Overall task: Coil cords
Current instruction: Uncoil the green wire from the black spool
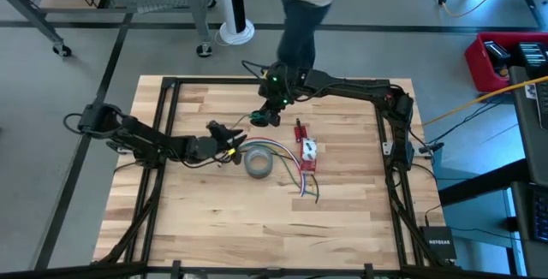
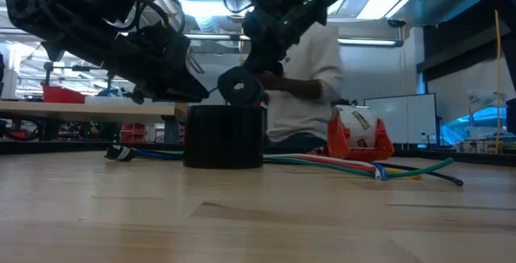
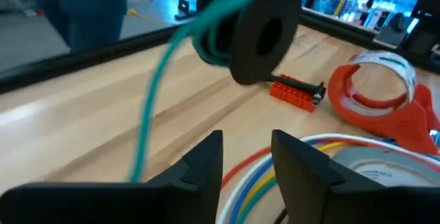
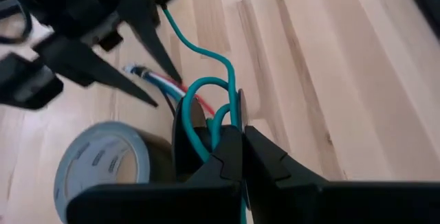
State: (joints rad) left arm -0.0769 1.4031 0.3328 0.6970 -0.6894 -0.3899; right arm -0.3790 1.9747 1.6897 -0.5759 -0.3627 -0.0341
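- Left gripper [image 1: 233, 139]: fingers [image 3: 199, 165] parted, empty, just left of grey tape roll [image 1: 259, 161]; green cord [image 3: 155, 86] trails beside it. Retake the tail close to the fingertips.
- Right gripper [image 1: 271, 112]: clamped on dark disc [image 3: 265, 31], loops of cord wound there, raised over table [image 1: 205, 219]. Hold steady; feed without slack.
- Red tape dispenser [image 1: 306, 152] right of roll: avoid. Open room near side.

You have a pale, smooth wood table [image 1: 214, 219]; a matt grey tape roll [image 1: 259, 161]; glossy plastic-sheathed green cord [image 4: 206, 107]; a matt black spool [image 3: 265, 35]; a shiny red plastic dispenser [image 3: 385, 100].
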